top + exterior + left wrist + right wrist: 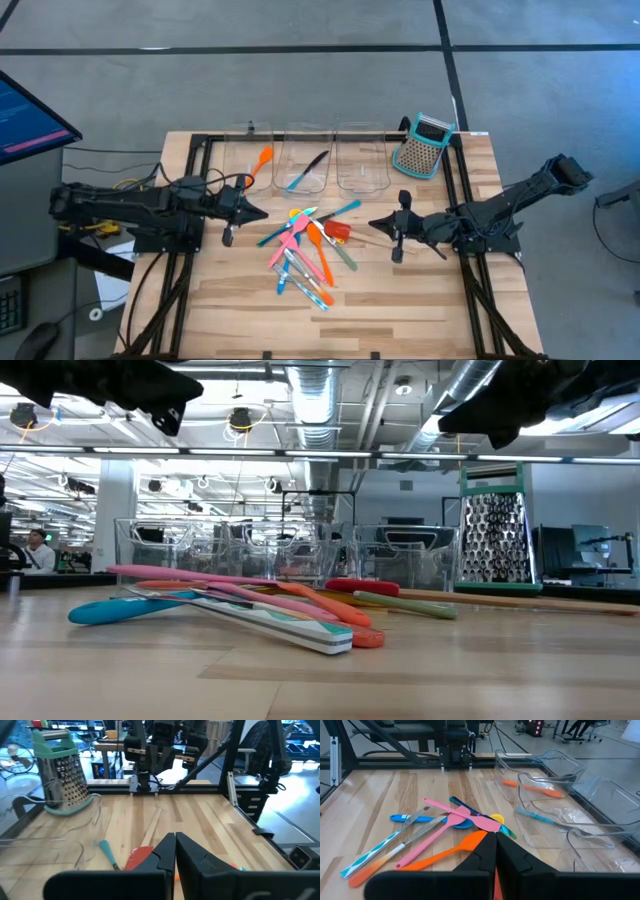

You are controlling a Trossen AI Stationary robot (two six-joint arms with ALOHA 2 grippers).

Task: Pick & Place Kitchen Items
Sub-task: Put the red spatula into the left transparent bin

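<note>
The kitchen items [303,250] lie in a loose pile at the table's middle: pink, orange, teal, blue and red utensils [447,825], several crossing each other. An orange spoon [262,160] lies in the left clear bin [240,170], and a blue piece and a black piece [308,172] lie in the middle bin. My left gripper [264,213] hangs shut above the table, just left of the pile. My right gripper [373,224] hangs shut just right of the pile. Neither holds anything.
Three clear bins stand in a row at the far edge; the right one [362,165] holds nothing. A teal-and-grey box grater [422,147] stands upright to their right. A black frame [465,200] runs along the table's sides. Bare wood lies near the front edge.
</note>
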